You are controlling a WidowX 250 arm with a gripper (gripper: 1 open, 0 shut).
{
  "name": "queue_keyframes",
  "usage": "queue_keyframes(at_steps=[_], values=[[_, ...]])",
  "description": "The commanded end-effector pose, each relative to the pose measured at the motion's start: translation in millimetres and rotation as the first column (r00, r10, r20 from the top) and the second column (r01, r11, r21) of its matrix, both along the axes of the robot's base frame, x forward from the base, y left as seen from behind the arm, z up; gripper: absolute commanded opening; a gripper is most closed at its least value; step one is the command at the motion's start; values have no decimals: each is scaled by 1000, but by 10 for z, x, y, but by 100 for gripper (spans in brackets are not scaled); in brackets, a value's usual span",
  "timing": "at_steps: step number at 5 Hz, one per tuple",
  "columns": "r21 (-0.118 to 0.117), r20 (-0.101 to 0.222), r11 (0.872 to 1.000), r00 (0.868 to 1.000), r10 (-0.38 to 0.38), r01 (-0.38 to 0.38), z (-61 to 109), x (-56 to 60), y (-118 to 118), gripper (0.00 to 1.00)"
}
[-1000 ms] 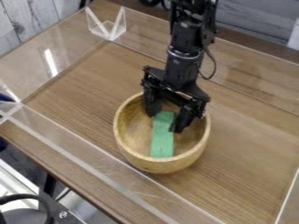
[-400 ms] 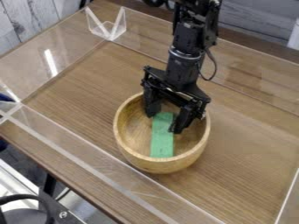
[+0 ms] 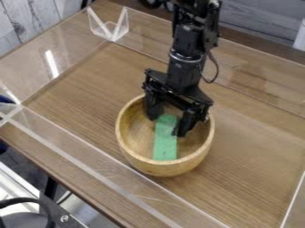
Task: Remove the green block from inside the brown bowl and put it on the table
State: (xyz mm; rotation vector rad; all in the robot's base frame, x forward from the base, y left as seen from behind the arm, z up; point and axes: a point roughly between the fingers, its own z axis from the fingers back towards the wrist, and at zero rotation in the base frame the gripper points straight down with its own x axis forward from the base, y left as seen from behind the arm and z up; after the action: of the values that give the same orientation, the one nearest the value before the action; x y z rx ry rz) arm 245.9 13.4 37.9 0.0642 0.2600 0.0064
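Note:
The brown bowl (image 3: 128, 142) sits near the table's front edge. Inside it lies the green block (image 3: 163, 141), a flat bar leaning from the bowl's floor up toward the far rim. My gripper (image 3: 176, 115) points steeply down into the far side of the bowl, open, with its black fingers (image 3: 152, 103) standing on either side of the block's upper end. The fingers do not press on the block. The block's top end is partly hidden behind the fingers.
The wood-grain table (image 3: 84, 85) is edged by low clear acrylic walls (image 3: 71, 147). A clear acrylic corner piece (image 3: 111, 25) stands at the back left. The black arm (image 3: 193, 36) rises behind the bowl.

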Motion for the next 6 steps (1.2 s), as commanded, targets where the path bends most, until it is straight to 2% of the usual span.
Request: queue_keyframes(at_steps=[1,2,3,5,6], values=[[15,15,1000,1000,27,-28,27,-60,32,100],[29,9,999,999,39,-40,-4,-123,11,100],[42,5,998,999,50,-50,-36,-168,-11,0],[29,101,999,994,34,-38,-147,-178,-109,0],[24,130,1000,991,9,-12,-125,-194,-119,0]])
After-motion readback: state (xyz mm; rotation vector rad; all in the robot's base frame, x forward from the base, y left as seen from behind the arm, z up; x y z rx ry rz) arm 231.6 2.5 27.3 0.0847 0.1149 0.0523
